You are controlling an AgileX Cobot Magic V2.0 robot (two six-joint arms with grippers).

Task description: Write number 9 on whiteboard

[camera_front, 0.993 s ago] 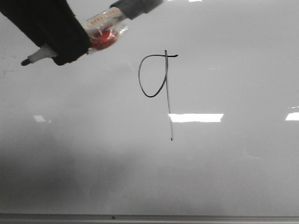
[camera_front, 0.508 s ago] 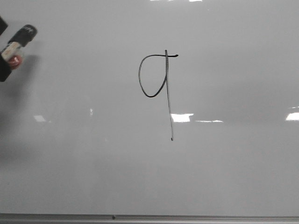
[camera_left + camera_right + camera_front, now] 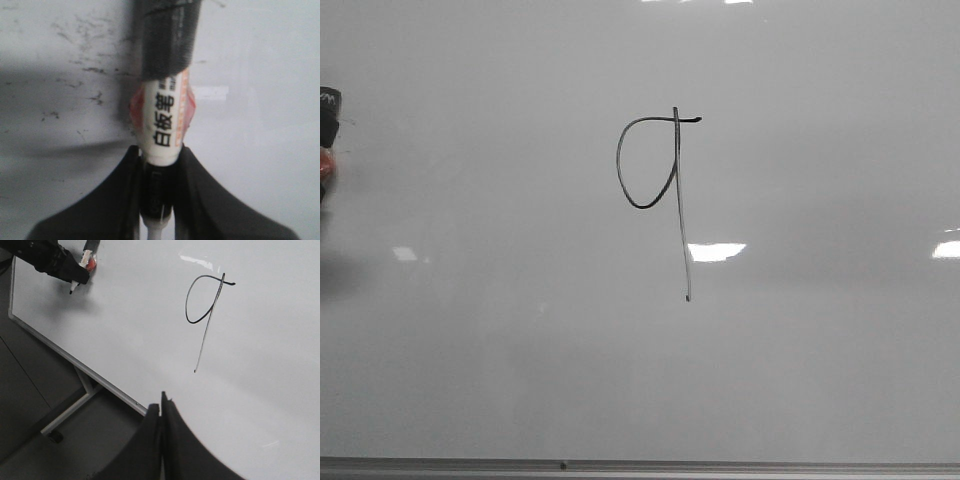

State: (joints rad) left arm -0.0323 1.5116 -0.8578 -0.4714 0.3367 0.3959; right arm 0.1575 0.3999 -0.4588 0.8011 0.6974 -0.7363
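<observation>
Black number 9 (image 3: 660,185) on whiteboard (image 3: 820,360), marker (image 3: 163,125) reads "白板笔"

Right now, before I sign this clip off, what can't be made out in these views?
- Marker: its tip is cut off by the bottom edge of the left wrist view.
- Front view: the left edge cuts off all but a sliver of the marker.
- Whiteboard: whether the marker touches it cannot be told.
</observation>
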